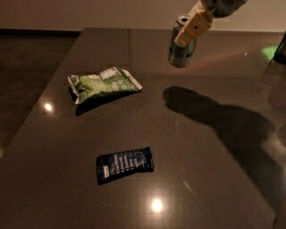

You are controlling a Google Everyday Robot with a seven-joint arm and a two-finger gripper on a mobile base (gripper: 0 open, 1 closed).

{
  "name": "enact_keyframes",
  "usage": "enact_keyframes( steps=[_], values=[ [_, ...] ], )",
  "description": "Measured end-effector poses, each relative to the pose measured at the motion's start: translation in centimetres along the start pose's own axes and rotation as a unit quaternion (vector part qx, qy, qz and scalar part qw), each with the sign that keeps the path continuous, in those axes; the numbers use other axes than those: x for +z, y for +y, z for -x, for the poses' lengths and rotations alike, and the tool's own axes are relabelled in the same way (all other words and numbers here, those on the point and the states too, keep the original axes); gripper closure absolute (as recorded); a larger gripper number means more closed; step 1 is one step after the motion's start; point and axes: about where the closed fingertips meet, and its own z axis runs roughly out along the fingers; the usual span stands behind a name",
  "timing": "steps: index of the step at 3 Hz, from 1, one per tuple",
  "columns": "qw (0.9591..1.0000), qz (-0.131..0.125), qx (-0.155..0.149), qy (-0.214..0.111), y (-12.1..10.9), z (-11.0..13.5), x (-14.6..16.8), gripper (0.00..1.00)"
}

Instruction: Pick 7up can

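Reaching in from the upper right, beyond and to the right of the green snack bag (103, 84), the arm (220, 4) slopes down and leftward. Its jaws are clamped on the 7up can (181, 49), with one cream-coloured jaw lying across the can's upper front. The can hangs slightly tilted, clear of the desk (214, 179). Its shadow (178, 96) falls on the surface to the right of the bag, apart from the can's base. A dark blue wrapper (125, 164) lies flat nearer the camera than the bag, a little to its right. Bare desk runs from the bag rightward beneath the can. The desk's left edge passes close by the bag's left end, and its far edge runs behind the bag. A dark object (280, 47) stands far to the right of the bag.
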Motion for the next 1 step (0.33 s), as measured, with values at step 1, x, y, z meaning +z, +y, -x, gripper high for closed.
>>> enact_keyframes(
  steps=[1],
  values=[
    [1.0,0.0,-0.004,-0.002,0.06,0.32,-0.35,1.0]
  ],
)
